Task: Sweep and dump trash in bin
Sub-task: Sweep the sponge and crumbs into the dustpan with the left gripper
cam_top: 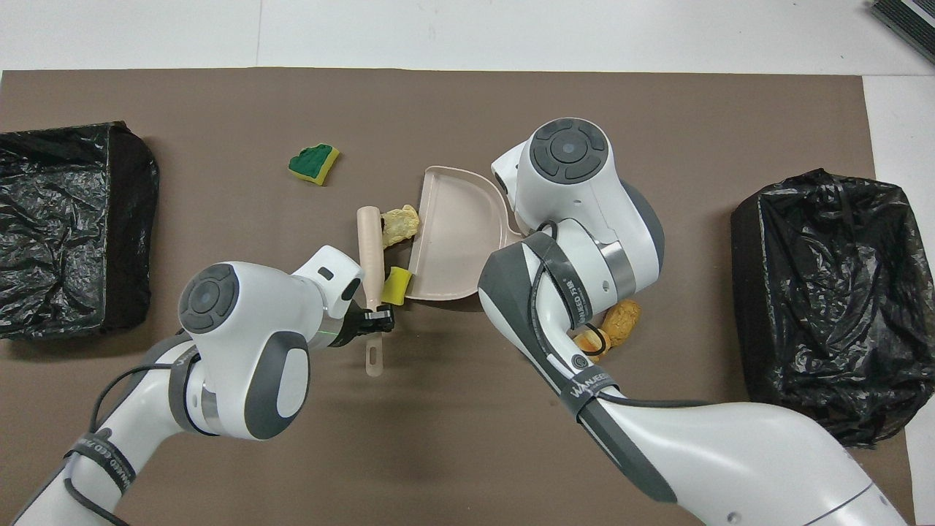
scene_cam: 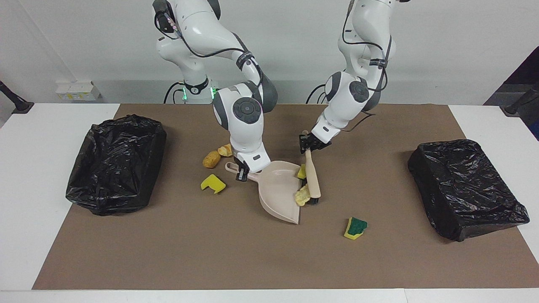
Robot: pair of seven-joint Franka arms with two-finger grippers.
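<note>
Beige brush point(scene_cam: 312, 179) presses scraps point(scene_cam: 302, 196) against dustpan point(scene_cam: 276, 191) lip.

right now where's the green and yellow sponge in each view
Facing view: the green and yellow sponge lies alone on the brown mat, below the brush and dustpan.
Overhead view: the sponge sits above the brush, toward the left arm's end.
Shared landmark: the dustpan, with the sponge farther from the robots than it.

I count two black bins point(scene_cam: 116, 162) point(scene_cam: 465, 187), one dustpan point(scene_cam: 280, 189), one brush point(scene_cam: 312, 176) — and six bits of trash: two bread pieces point(scene_cam: 211, 158) point(scene_cam: 225, 150), two yellow sponge chunks point(scene_cam: 213, 183) point(scene_cam: 301, 171), one green-and-yellow sponge point(scene_cam: 355, 227), one pale lump point(scene_cam: 302, 196).
</note>
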